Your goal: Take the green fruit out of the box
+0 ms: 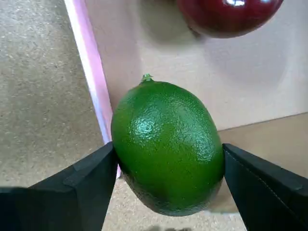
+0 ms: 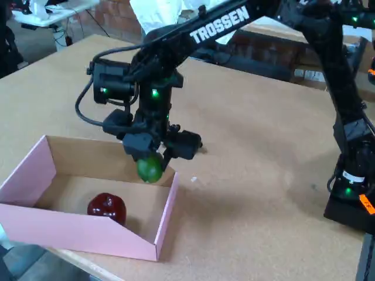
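Surface: a brown speckled table (image 2: 263,152) fills the fixed view.
Box: the pink box (image 2: 76,231), brown inside, sits at the lower left of the fixed view.
Red fruit: a dark red fruit (image 2: 107,208) lies on the box floor — at the upper right in the wrist view.
Green fruit: the green fruit (image 2: 149,168) hangs above the box's back right corner, lifted off the floor.
Gripper: the gripper (image 1: 168,168) is clamped on the green fruit — one black finger (image 1: 91,185) on each side.
Arm: the black arm (image 2: 234,23) runs to the upper right.

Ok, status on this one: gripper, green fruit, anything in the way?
Gripper shut on green fruit. Fruit lifted over box edge. Red fruit inside, clear.
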`<control>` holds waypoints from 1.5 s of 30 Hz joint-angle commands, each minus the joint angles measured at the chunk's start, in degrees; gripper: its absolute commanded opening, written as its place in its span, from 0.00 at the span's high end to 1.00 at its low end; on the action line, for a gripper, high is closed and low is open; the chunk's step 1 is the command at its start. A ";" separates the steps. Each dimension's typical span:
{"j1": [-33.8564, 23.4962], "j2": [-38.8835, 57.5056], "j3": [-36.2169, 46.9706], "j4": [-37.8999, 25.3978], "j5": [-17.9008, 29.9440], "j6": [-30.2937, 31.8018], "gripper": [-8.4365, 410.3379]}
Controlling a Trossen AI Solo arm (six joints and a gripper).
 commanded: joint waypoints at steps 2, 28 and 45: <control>1.90 -4.26 0.02 -5.27 1.86 4.52 0.87; 1.14 -11.02 -0.15 -15.87 4.83 19.45 0.87; -5.88 -11.02 -0.15 -17.00 4.63 23.56 0.87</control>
